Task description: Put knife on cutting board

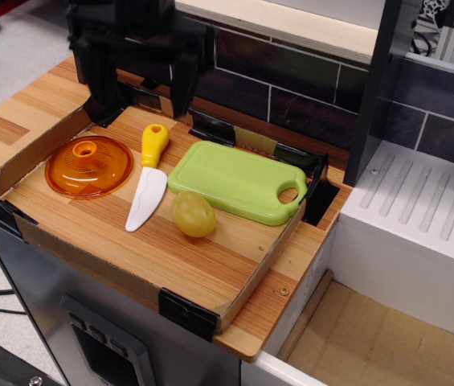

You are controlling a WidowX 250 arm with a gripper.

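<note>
The knife [148, 183], with a yellow handle and white blade, lies flat on the wooden tray floor, blade pointing toward the front. It is just left of the light-green cutting board [239, 180], apart from it. The board lies flat with its handle hole at the right end. My black gripper [141, 90] hangs above and behind the knife's handle. Its two fingers [183, 84] are spread wide with nothing between them.
An orange transparent lid [88, 166] lies left of the knife. A round yellow potato toy [193, 214] sits in front of the board's left end. Low cardboard walls [255, 269] ring the tray. A dark brick wall [291, 88] stands behind and a white sink unit [419, 217] to the right.
</note>
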